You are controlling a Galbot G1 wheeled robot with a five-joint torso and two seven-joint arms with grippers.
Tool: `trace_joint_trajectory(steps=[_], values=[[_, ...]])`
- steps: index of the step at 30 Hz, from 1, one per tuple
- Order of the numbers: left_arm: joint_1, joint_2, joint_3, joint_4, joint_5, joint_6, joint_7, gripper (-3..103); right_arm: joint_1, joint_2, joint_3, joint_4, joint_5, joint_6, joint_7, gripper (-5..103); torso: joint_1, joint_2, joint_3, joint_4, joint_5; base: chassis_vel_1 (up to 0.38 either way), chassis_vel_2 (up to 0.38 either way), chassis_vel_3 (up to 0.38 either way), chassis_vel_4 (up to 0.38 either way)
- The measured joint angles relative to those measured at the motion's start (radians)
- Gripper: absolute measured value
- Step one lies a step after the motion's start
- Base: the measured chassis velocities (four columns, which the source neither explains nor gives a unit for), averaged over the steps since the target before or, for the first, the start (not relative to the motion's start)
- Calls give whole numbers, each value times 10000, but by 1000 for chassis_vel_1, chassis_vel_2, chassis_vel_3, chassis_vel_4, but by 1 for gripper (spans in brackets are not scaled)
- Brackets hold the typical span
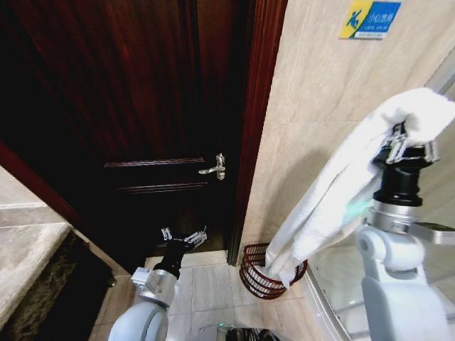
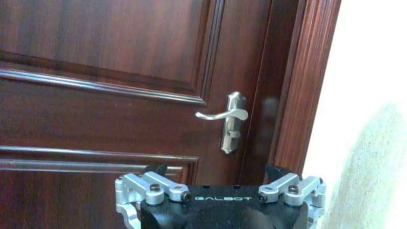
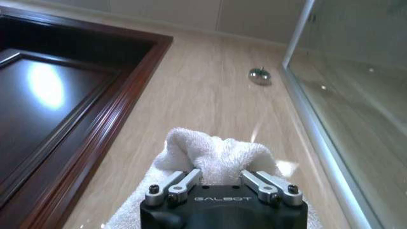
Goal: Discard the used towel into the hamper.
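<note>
At three o'clock in the head view, the right gripper (image 1: 407,142) is clamped on the white towel (image 1: 334,199), raised high; the cloth hangs down toward six o'clock, its tail over the hamper (image 1: 257,273) on the floor tiles. The left gripper (image 1: 183,237), fingers spread apart, points at the dark door (image 1: 142,106).

Both arms are pale grey with rounded joints and black wrists. The left gripper (image 2: 218,179) and right gripper (image 3: 222,177) have silver linkages with dark screws and black bodies lettered GALBOT.
</note>
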Motion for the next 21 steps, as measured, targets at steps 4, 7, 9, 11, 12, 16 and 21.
trace_joint_trajectory(steps=[4,7,9,11,12,16,21], values=[[-1,0,0,0,0,0,0,100,-491,545,-189,-155,-314,319,-26,12,-1,0,0,-2,1,0,0,0,0],[0,1,0,0,0,0,0,100,-806,977,-297,-297,-511,569,-39,12,0,0,0,-2,0,0,0,0,0],[-1,0,0,0,0,0,0,100,-858,1024,-330,-341,-544,641,-44,12,0,0,0,-1,-1,0,0,0,0],[0,1,0,0,0,0,0,100,-933,1079,-363,-393,-592,732,-46,12,0,0,0,-1,0,0,0,0,0],[-1,0,0,0,0,0,0,100,-973,1113,-368,-420,-609,783,-46,12,0,0,0,-1,-2,0,0,0,0],[0,0,0,0,0,0,0,100,-1123,1310,-324,-558,-634,957,-167,12,-1,0,0,-1,-1,0,0,0,0],[0,1,0,0,0,0,0,100,-1305,1455,-263,-750,-728,1088,-142,12,0,0,0,-1,-1,0,0,0,0]])
